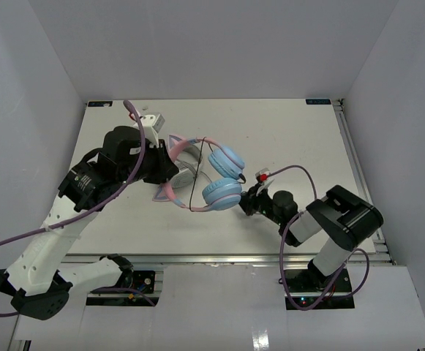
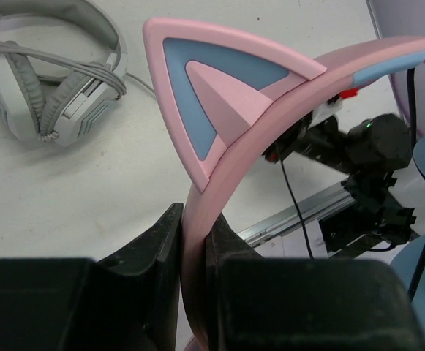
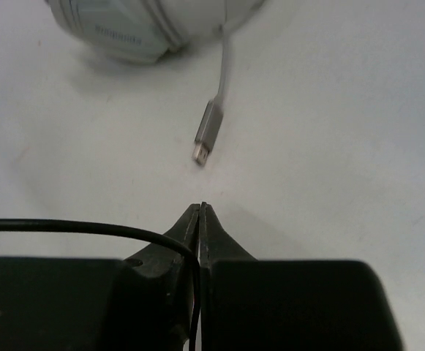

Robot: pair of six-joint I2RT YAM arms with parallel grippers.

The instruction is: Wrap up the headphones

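Note:
The headphones (image 1: 223, 191) hang above the table's middle, their two light blue ear cups stacked and the pink headband (image 2: 230, 164) with its cat ear (image 2: 212, 88) running left. My left gripper (image 2: 195, 228) is shut on the headband, which is clamped between both fingers. A thin dark cable (image 1: 197, 168) loops from the cups. Just right of the lower cup, my right gripper (image 1: 247, 201) is shut on this cable (image 3: 73, 227), which curves in from the left and runs down between the closed fingertips of the right gripper (image 3: 201, 212).
Grey-white headphones (image 2: 51, 80) lie on the table behind the pink ones, partly hidden under them in the top view (image 1: 189, 164). Their cord ends in a small metal plug (image 3: 208, 135) just ahead of my right fingers. A metal rail (image 1: 219, 257) runs along the table's near edge.

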